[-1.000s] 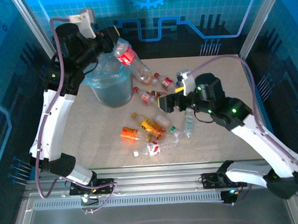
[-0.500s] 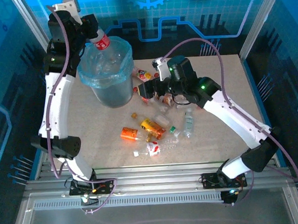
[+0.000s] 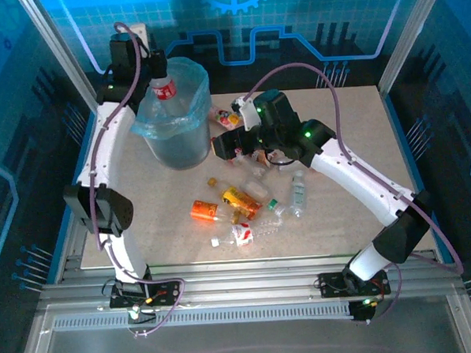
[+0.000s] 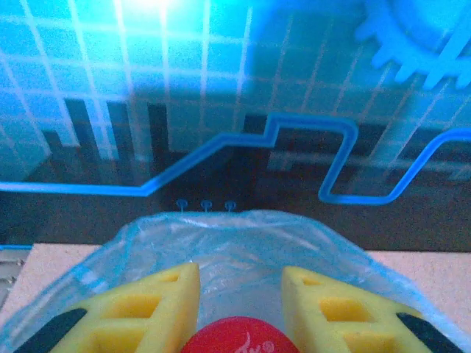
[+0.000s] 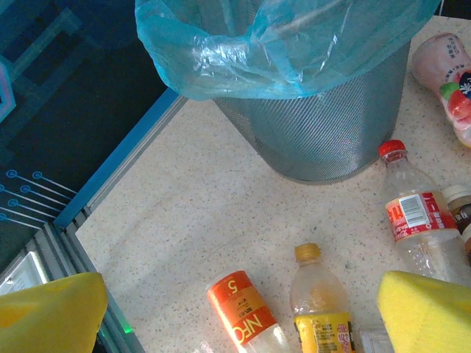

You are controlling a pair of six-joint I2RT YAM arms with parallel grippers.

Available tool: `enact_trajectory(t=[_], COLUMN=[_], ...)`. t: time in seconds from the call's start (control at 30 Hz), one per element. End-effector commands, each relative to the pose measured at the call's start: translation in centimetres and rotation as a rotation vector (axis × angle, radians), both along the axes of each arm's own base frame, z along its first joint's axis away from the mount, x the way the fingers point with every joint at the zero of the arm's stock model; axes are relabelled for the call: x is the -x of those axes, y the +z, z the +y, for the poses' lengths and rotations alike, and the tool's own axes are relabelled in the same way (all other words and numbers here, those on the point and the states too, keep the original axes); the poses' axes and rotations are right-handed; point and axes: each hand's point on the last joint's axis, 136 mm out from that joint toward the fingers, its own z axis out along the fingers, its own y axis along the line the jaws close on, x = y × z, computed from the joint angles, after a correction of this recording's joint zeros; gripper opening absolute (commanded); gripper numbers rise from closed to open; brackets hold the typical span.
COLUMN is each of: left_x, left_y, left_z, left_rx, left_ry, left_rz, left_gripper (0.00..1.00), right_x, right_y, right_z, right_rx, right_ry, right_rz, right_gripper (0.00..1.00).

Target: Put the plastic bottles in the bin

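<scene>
**Bottle brought over the bin, second arm moved in on the pile**

Within the last second the left gripper [image 3: 155, 68] has come lower at the far rim of the bin [image 3: 179, 152]; it pinches the red-labelled bottle [image 3: 164, 88] by the neck, and in its wrist view the red cap [image 4: 235, 340] sits between the yellow fingers [image 4: 151, 309], with the blue bag [image 4: 243, 232] open just beyond. Judged from this, the bottle hangs over the mouth and only the drop is left.

Meanwhile the right gripper [image 3: 224, 145] has crossed from the right middle of the table [image 3: 359, 122] to the bottles lying just beside the bin; its fingers [image 5: 51, 312] are spread wide and hold nothing.

About a dozen bottles lie on the table, loosely heaped [image 3: 245, 201] near the middle. Below the right gripper a red-capped bottle [image 5: 412, 217], a yellow-capped bottle [image 5: 316, 294] and an orange-labelled bottle [image 5: 239, 312] lie close together; picking one may nudge the others, and the bin's mesh wall stands near. The two arms work close to each other around the bin, so each probably needs to mind the other.
</scene>
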Motion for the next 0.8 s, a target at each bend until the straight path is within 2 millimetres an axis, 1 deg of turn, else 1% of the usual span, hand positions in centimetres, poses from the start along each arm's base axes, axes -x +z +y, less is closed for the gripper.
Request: enact_trajectory(t=[0.0, 0.07, 0.13, 0.2, 0.23, 0.3, 0.4, 0.5, 0.67, 0.77], left_x=[-0.6, -0.6, -0.6, -0.4, -0.4, -0.3, -0.3, -0.3, 0.1, 0.7], left_y=[-2.9, -4.7, -6.3, -7.1, -7.1, -6.7, -5.1, -3.8, -2.0, -0.4], left_z=[-0.5, -0.6, -0.8, -1.0, -1.0, -0.9, -0.9, -0.9, -0.8, -0.8], left_rx=[0.026, 0.046, 0.063, 0.072, 0.074, 0.074, 0.073, 0.070, 0.068, 0.072], left_ry=[-0.029, -0.023, -0.027, -0.033, -0.033, -0.031, -0.032, -0.031, -0.033, -0.037], left_rz=[0.072, 0.123, 0.162, 0.183, 0.184, 0.177, 0.146, 0.122, 0.094, 0.068], left_gripper=[0.00, 0.01, 0.08, 0.24, 0.30, 0.45, 0.49, 0.50, 0.50, 0.50], right_x=[0.7, 0.7, 0.8, 0.8, 0.8, 0.9, 0.7, 0.5, 0.3, 0.1], right_y=[-0.6, -1.0, -1.3, -1.7, -1.8, -1.9, -2.0, -2.1, -1.9, -1.9], right_z=[0.7, 0.8, 0.9, 0.8, 0.8, 0.7, 0.4, 0.2, -0.1, -0.7], right_rx=[0.012, 0.016, 0.024, 0.037, 0.043, 0.050, 0.059, 0.060, 0.063, 0.075], right_ry=[0.030, 0.035, 0.040, 0.041, 0.043, 0.042, 0.035, 0.025, 0.014, 0.002], right_rz=[0.022, 0.034, 0.045, 0.055, 0.059, 0.060, 0.059, 0.061, 0.063, 0.060], right_gripper=[0.96, 0.96, 0.96, 0.96, 0.96, 0.96, 0.96, 0.96, 0.97, 0.97])
